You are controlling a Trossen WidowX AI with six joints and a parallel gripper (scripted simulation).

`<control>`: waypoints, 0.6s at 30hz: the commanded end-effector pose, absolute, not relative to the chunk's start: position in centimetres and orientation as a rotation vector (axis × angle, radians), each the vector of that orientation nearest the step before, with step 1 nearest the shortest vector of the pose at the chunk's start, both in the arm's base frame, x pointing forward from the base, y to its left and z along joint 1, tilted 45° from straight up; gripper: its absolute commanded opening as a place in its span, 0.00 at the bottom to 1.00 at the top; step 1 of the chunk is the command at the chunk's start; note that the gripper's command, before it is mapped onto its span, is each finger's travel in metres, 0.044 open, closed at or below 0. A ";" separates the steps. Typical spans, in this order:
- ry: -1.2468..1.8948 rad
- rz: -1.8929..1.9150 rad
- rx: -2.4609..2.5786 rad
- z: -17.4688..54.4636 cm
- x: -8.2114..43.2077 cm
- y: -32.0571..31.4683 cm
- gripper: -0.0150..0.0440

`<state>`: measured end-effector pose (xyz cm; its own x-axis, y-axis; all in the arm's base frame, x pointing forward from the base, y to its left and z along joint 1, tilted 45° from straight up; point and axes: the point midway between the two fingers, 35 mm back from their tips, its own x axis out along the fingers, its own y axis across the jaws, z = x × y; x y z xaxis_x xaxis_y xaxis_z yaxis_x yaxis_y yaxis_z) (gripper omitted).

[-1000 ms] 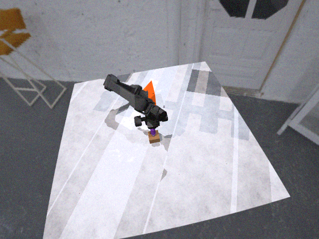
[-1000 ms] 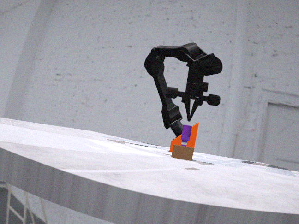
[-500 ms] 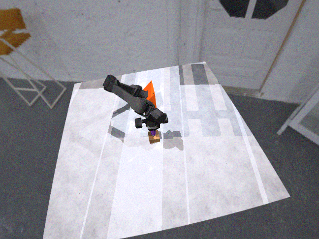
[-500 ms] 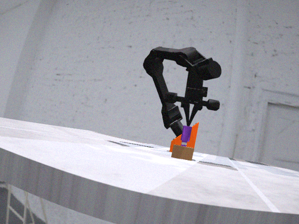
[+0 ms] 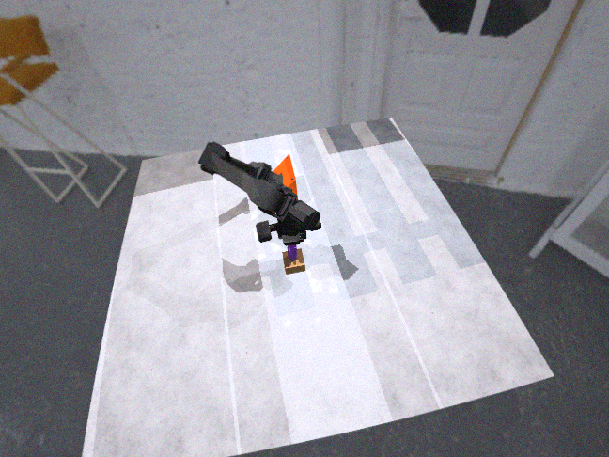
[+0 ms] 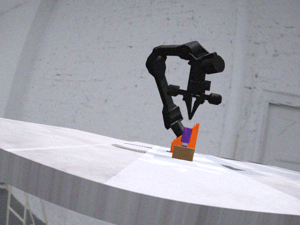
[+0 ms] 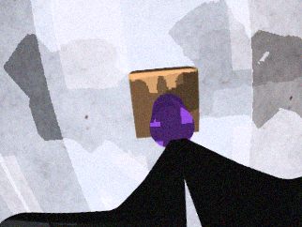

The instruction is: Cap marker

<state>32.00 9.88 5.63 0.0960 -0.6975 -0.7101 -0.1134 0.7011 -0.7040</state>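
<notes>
Pale, patchy tabletop (image 5: 324, 344) (image 6: 150, 179) (image 7: 94, 159) in the top view, with the wooden holder block (image 5: 294, 268) (image 6: 183, 153) (image 7: 143, 110) just below the pincer (image 5: 291, 243) (image 6: 190, 118) (image 7: 178, 147) and the purple cap (image 5: 291, 251) (image 6: 186, 134) (image 7: 170, 114) over it. Exterior view: pincer's together, nothing in it, tips above the cap with a gap. Cap's on the marker (image 6: 184, 144), a light bit showing underneath, so can't swear it clicked. Wrist view: cap right past the tips. Probably just backing off left, if it's seated.
</notes>
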 end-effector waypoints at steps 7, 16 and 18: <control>1.436 -0.436 -0.777 9.9 31.2 14.2 0.25; 1.436 -0.436 -0.777 9.9 31.2 14.2 0.65; 1.436 -0.436 -0.777 9.9 31.2 14.2 0.74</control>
